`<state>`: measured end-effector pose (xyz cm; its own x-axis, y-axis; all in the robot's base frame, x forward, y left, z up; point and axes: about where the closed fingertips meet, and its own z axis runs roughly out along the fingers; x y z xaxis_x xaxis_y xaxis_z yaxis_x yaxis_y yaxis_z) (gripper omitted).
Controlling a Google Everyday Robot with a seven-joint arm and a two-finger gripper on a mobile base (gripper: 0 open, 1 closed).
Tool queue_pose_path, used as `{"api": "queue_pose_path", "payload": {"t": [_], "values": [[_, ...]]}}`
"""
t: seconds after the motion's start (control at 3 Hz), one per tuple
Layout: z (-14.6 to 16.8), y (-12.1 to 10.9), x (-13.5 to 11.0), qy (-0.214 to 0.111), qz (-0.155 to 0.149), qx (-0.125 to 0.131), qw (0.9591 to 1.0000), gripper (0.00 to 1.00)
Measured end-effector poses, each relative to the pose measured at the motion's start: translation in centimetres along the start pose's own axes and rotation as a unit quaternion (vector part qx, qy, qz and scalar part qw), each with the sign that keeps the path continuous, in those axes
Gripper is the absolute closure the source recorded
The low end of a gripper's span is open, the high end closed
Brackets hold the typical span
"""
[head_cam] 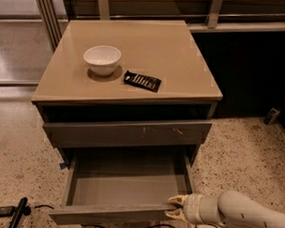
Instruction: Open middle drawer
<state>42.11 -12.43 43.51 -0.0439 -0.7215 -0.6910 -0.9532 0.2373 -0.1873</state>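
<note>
The middle drawer (123, 183) is pulled far out of the tan cabinet (134, 73). It is a shallow grey box and its inside looks empty. Its plain front panel (111, 214) is near the bottom of the camera view. My gripper (173, 207) comes in from the lower right on a white arm (237, 215). Its pale fingers (177, 199) sit above and below the right end of the front panel and clamp it. The wider grey drawer with pale scratch marks (128, 132) above it is closed.
A white bowl (102, 59) and a dark flat packet (142, 80) lie on the cabinet top. A black cable and a dark tool (17, 212) lie on the speckled floor at the lower left. A dark wall panel stands to the right of the cabinet.
</note>
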Motion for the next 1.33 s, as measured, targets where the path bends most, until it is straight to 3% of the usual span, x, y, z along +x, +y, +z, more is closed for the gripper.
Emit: {"api": "queue_pose_path", "payload": {"t": [0.67, 1.0, 1.33], "values": [[0.0, 0.0, 0.0, 0.0, 0.0, 0.0, 1.0, 0.53], [0.01, 0.0, 0.0, 0.0, 0.0, 0.0, 1.0, 0.22], [0.01, 0.01, -0.01, 0.0, 0.0, 0.0, 1.0, 0.0]]}}
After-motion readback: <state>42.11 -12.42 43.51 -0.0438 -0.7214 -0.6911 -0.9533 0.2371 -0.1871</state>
